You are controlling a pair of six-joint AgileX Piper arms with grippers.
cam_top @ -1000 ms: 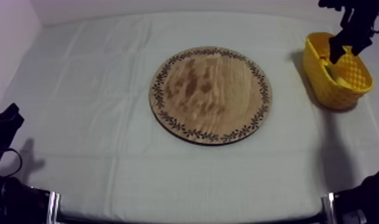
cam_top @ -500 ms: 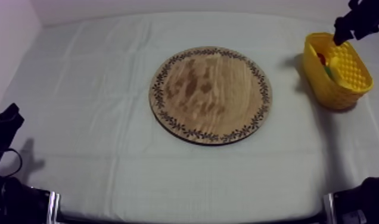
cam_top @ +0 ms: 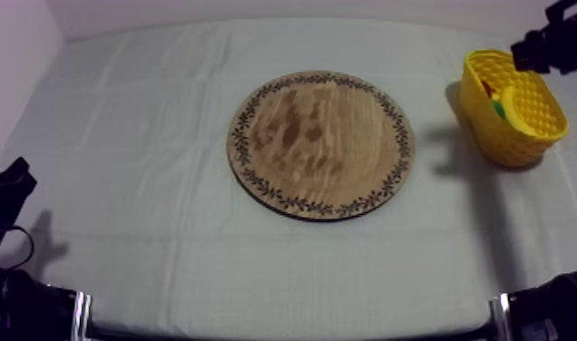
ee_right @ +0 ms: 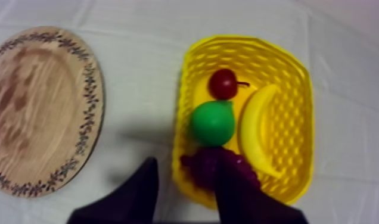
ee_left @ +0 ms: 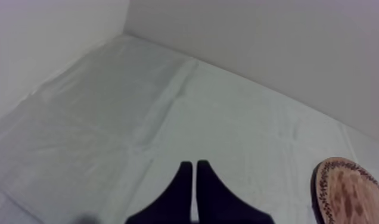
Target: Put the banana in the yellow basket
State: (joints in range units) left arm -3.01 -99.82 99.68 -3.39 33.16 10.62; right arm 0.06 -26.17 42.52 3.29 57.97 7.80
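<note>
The banana (ee_right: 254,134) lies inside the yellow basket (ee_right: 302,101) at the table's (cam_top: 147,127) far right edge. Our right gripper (ee_right: 189,164) hangs above the basket's rim, fingers apart and empty. We judge that a low retreat could snag that rim and tip the basket. Our left gripper (ee_left: 195,165), fingers together, sits by the table's near left corner.
</note>
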